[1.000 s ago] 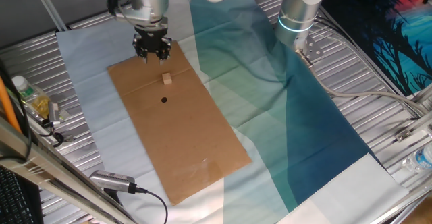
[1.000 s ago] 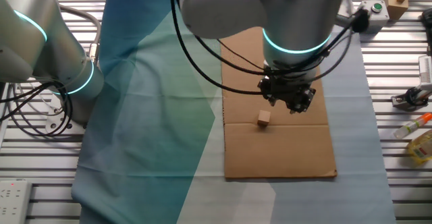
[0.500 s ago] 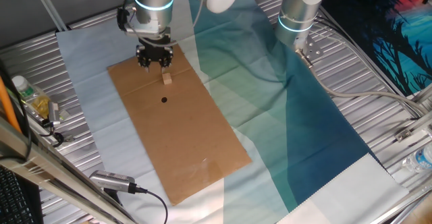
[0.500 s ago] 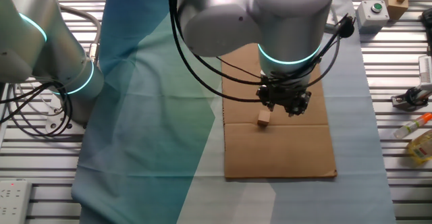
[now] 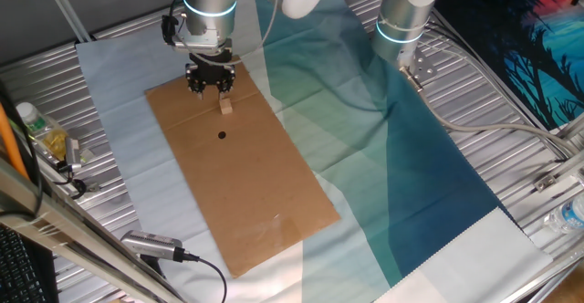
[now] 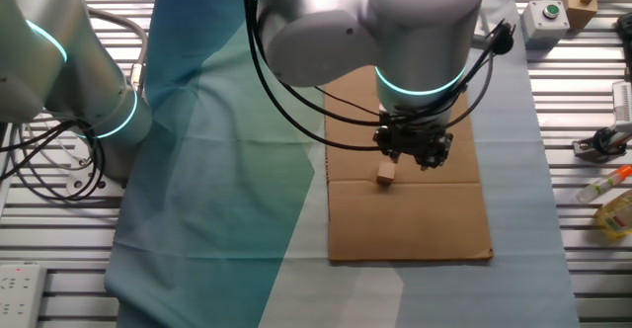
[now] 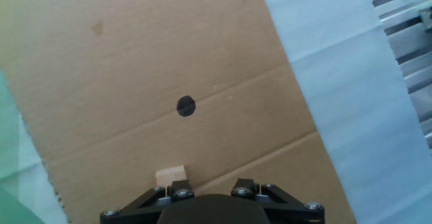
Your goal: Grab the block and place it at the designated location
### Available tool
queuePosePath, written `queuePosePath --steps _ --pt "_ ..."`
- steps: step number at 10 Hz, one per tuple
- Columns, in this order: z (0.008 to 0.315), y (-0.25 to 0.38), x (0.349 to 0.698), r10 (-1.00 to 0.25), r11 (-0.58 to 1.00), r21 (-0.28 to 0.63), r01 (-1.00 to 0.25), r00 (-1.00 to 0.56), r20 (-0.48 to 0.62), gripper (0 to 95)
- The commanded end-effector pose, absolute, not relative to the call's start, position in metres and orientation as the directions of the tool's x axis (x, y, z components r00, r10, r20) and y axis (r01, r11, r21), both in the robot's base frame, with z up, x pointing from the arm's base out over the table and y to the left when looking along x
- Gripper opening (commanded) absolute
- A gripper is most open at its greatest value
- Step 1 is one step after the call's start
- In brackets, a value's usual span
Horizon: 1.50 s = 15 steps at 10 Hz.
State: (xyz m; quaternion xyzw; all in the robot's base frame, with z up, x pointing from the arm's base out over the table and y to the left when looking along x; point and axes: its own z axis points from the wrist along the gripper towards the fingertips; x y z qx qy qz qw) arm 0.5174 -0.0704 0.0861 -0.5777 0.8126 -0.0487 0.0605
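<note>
Gripper lining up on the block, nothing held.
Gripper (image 5: 210,86) hangs just beside block (image 5: 225,107); partly open; dot (image 5: 222,136) sits near on cardboard (image 5: 265,212).

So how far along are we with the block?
Early. Done: the gripper is close above the block. In hand: nothing; the block sits free on the cardboard. The gripper is partly open. Left: grasp, carry, set it on the black dot.
</note>
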Motion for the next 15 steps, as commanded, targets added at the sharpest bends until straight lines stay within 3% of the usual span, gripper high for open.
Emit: queuePosePath --steps 1,5,15 --pt "0.083 -0.067 0.508 -0.939 0.344 -0.116 -0.932 -0.339 -0.061 38.0" --pt "0.08 -0.064 0.498 -0.942 0.332 -0.05 -0.942 -0.329 -0.059 38.0" --pt "0.07 -0.061 0.497 -0.946 0.323 -0.062 -0.944 -0.321 -0.044 38.0"
